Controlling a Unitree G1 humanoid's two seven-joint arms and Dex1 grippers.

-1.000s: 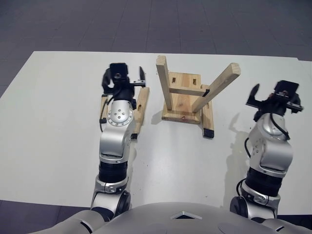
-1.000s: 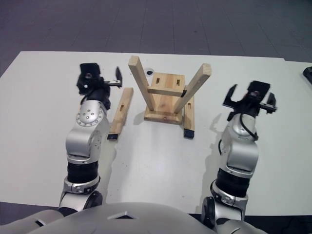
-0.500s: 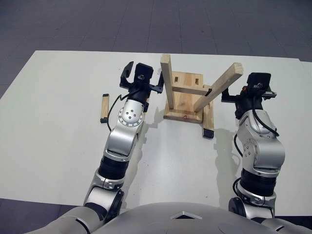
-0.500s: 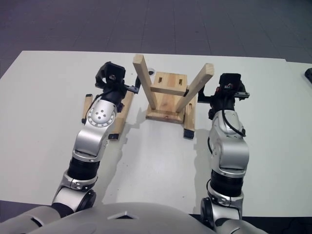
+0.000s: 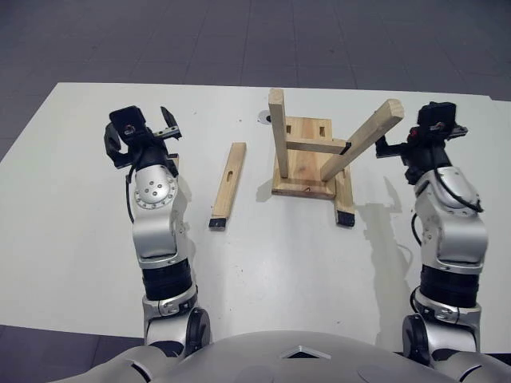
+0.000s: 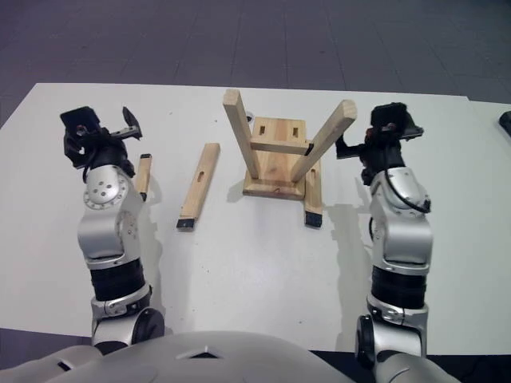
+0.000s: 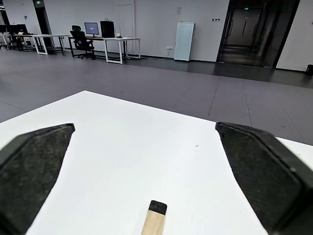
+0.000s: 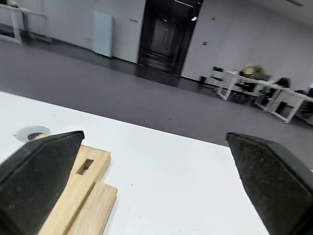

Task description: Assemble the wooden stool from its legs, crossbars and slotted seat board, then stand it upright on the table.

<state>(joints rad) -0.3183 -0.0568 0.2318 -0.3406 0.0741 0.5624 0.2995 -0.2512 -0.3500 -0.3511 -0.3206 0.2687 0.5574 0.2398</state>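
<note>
Both jaws spread wide; pale wooden stool (image 5: 303,171) half-built, upside-down, two legs up.

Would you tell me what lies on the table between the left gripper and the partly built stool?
A loose slotted leg lies flat between the left gripper and the stool, a shorter piece nearer the gripper; both eye views show it.

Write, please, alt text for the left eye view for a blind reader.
A half-built wooden stool sits upside down on a table, two legs joined by a crossbar pointing up. A loose slotted leg lies to its left; the left gripper and right gripper, both open, flank them.
</note>
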